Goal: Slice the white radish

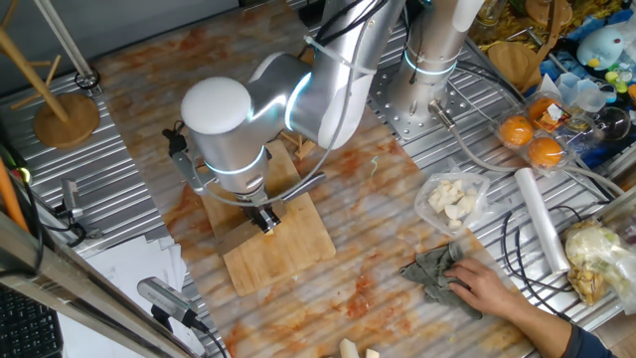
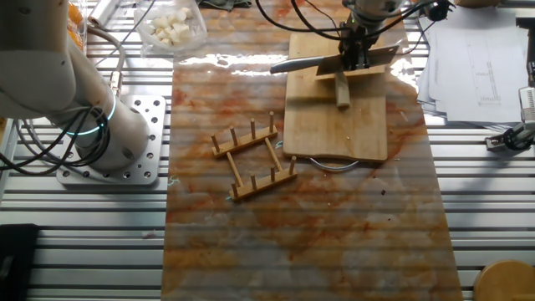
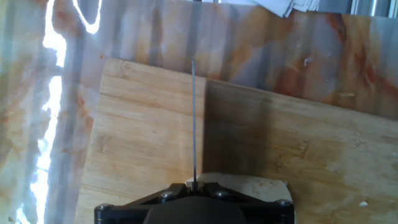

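Bamboo board [image 2: 334,117] under jaws pinching knife [image 2: 334,60]; blade edge-on above radish [image 2: 342,90]. Judgement: press straight down, keep blade square.

Bright, even light from overhead. Glare streaks the glossy table [image 3: 53,93] left of the gripper [image 3: 194,202] in the hand view — burnt-out white ribbons. The knife [image 3: 194,121] ahead of the fingers casts a broad shadow over the right half of the board [image 3: 143,137]. The gripper body at the frame's bottom is dark and soft — too close for focus. Both fixed views are sharp, with slight edge bending.
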Available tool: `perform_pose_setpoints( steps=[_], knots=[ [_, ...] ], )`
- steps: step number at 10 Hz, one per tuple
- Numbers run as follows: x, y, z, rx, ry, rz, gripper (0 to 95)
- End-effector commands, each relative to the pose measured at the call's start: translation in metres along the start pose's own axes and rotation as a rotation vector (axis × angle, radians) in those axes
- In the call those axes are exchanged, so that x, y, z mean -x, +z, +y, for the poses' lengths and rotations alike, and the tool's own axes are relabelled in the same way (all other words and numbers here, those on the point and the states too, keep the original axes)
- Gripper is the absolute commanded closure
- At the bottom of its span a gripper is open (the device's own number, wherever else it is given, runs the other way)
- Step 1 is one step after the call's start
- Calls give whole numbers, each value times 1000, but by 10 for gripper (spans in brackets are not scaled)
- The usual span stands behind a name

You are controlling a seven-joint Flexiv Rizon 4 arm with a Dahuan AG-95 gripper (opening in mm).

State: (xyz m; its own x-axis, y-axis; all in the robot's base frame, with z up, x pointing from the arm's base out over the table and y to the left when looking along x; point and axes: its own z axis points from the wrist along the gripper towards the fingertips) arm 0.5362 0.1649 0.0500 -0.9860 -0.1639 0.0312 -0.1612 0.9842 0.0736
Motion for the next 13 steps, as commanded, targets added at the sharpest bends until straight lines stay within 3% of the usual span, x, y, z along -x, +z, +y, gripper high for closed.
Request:
perform_pose_setpoints(
  steps=[1, 2, 4, 6, 8, 9, 13],
  knots=[
    [2, 14, 4, 1, -3, 1, 950],
    [2, 13, 7, -3, -2, -1, 950],
    [1, 14, 9, -63, -29, 12, 950],
    [-1, 17, 8, -55, -29, 5, 950],
    [-3, 19, 6, -19, -25, -12, 950],
    [-3, 18, 7, -17, -28, -15, 950],
    [5, -2, 13, -66, -51, -12, 950]
  ],
)
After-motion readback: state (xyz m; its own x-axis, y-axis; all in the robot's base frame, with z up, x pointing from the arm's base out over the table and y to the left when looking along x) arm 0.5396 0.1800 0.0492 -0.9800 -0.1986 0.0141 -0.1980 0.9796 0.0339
